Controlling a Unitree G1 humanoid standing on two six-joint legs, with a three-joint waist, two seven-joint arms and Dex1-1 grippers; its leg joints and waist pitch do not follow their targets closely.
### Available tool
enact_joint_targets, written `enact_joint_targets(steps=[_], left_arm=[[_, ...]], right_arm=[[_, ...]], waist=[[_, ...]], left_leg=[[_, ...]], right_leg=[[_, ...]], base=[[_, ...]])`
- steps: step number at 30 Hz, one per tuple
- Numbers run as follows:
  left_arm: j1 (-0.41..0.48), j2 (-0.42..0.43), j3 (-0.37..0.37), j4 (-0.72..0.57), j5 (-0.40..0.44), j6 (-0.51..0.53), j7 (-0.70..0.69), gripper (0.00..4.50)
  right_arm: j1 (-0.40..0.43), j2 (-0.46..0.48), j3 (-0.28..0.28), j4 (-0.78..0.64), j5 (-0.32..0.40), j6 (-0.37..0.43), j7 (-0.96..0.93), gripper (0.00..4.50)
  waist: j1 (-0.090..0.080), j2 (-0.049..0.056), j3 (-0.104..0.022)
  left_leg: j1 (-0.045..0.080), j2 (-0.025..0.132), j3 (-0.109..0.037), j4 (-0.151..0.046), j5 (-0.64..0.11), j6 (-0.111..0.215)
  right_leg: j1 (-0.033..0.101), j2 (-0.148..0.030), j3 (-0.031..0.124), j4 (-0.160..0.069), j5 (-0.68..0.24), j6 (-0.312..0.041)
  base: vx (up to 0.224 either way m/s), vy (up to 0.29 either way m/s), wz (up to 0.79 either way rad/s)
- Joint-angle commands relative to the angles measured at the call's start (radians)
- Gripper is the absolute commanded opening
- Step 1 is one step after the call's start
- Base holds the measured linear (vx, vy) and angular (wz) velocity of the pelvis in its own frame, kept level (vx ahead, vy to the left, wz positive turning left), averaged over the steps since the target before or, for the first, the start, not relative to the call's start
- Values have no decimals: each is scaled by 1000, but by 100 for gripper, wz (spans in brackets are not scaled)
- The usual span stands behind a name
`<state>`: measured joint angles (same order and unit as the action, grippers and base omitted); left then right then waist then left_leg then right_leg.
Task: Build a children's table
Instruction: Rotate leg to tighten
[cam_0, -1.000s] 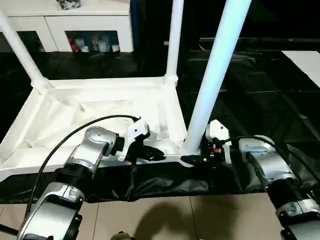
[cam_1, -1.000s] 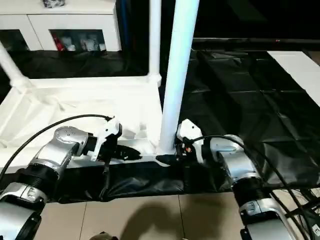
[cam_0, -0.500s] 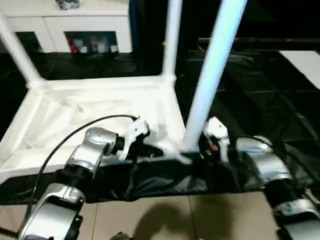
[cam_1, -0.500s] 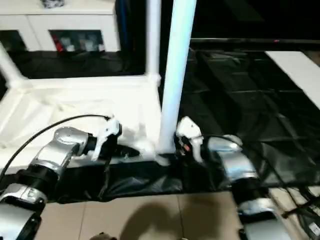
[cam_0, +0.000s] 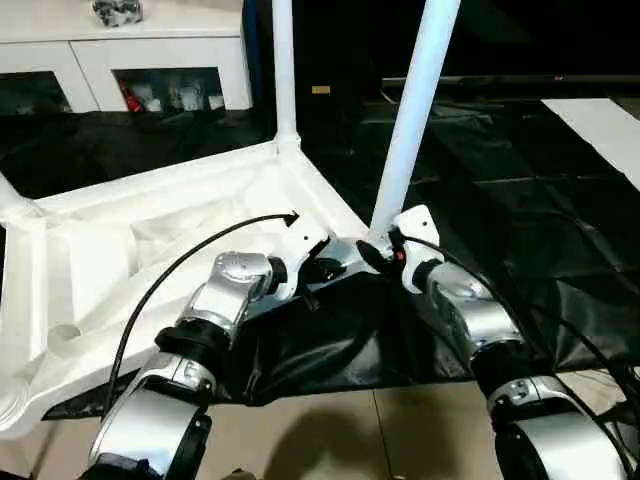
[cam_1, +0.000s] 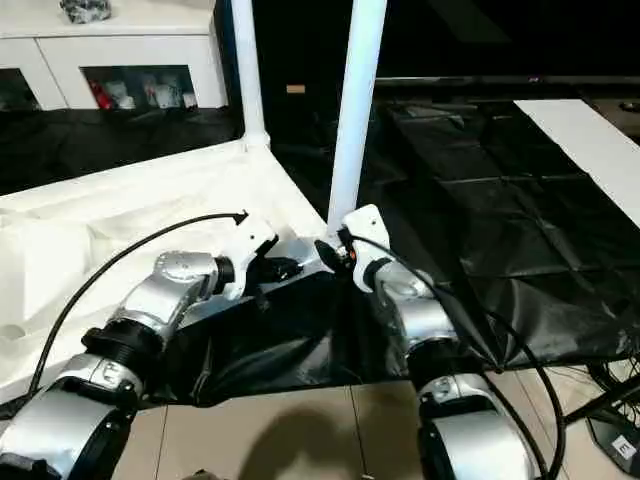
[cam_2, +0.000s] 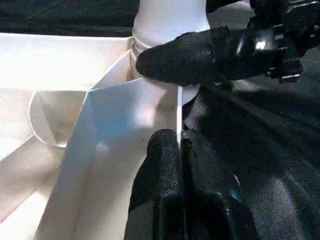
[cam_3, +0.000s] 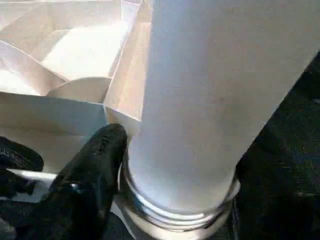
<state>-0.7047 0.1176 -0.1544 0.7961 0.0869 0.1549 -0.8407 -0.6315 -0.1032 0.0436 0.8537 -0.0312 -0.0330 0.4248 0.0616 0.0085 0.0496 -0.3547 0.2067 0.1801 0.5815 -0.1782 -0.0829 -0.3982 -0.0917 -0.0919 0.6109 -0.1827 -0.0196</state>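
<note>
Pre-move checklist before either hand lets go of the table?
1. Left hand pinched on the tabletop rim: ok.
2. Right hand at the near leg base: ok, one finger against it.
3. Near leg seated in its corner socket: cannot tell, threads show.
4. Far leg upright in its socket: ok.
5. Near-left corner socket has a leg: not ok.

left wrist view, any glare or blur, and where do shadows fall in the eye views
Left wrist view: the left jaws close to the lens look soft, and the tabletop rim has a pale bluish sheen. Left eye view: the robot's shadow falls on the floor tiles, near edge.
</note>
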Motion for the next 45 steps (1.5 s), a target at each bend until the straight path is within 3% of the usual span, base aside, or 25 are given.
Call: enact_joint_targets(steps=[1,5,6,11,14,16,21,24,32,38,41,43,45], left_arm=[[-16,-68,-52,-48,-27,-33,-48,0],[6,-33,-54,-73,-50,-50,-121,0],[16,-17,-57,-87,-61,-53,-162,0],[43,35,-64,-124,-93,-77,-300,0],[56,71,-69,-139,-107,-84,-376,0],[58,87,-69,-139,-106,-85,-400,0],[59,126,-65,-135,-106,-90,-449,0],[57,144,-66,-132,-111,-90,-472,0],[56,153,-67,-125,-112,-97,-489,0],[56,145,-63,-121,-112,-101,-470,0],[37,113,-42,-92,-94,-101,-358,0],[27,96,-35,-80,-87,-92,-310,0],[0,47,-22,-52,-67,-74,-187,0]], right_arm=[[8,71,64,28,7,13,81,370],[20,22,76,-9,18,-24,186,391],[31,-1,86,-32,27,-32,257,391],[72,-81,121,-107,64,-53,495,391],[103,-146,158,-163,95,-58,648,391],[114,-168,168,-181,100,-58,707,391],[144,-214,196,-245,113,-20,844,391],[157,-231,214,-278,124,5,889,368],[167,-225,216,-298,117,18,889,296],[182,-210,214,-324,127,42,878,272],[163,-156,180,-278,108,56,742,270],[149,-131,167,-244,84,56,652,269],[109,-62,125,-158,37,68,417,269]], waist=[[0,0,-62],[2,-2,-65],[2,-6,-67],[11,-2,-68],[17,-3,-62],[23,-1,-62],[29,-2,-63],[30,0,-64],[31,-2,-63],[32,-3,-64],[31,-3,-62],[25,-5,-58],[15,-1,-52]], left_leg=[[1,19,-6,-66,-246,47],[-3,21,-5,-64,-222,63],[-4,21,-5,-62,-203,72],[-7,27,0,-55,-152,126],[-4,26,0,-59,-206,117],[-1,30,-1,-62,-224,93],[0,30,-2,-63,-222,86],[-1,30,-3,-62,-209,87],[-1,28,-3,-63,-216,75],[-1,29,-3,-62,-204,77],[-3,28,-3,-63,-208,72],[0,26,-5,-67,-240,55],[8,24,-9,-71,-290,18]], right_leg=[[51,-54,49,-87,-247,-200],[54,-55,50,-80,-192,-217],[57,-54,50,-77,-161,-225],[58,-52,47,-63,-56,-272],[57,-54,47,-74,-145,-255],[53,-57,48,-78,-201,-238],[52,-54,49,-76,-191,-237],[54,-55,49,-74,-171,-240],[53,-56,48,-78,-206,-231],[53,-55,49,-76,-189,-230],[51,-56,49,-77,-204,-226],[50,-58,47,-85,-272,-209],[42,-59,47,-96,-393,-177]], base=[[0,0,0],[0,0,0],[0,0,0],[0,0,0],[0,0,0],[0,0,0],[0,0,0],[0,0,0],[0,0,0],[0,0,0],[0,0,0],[0,0,0],[0,0,0]])
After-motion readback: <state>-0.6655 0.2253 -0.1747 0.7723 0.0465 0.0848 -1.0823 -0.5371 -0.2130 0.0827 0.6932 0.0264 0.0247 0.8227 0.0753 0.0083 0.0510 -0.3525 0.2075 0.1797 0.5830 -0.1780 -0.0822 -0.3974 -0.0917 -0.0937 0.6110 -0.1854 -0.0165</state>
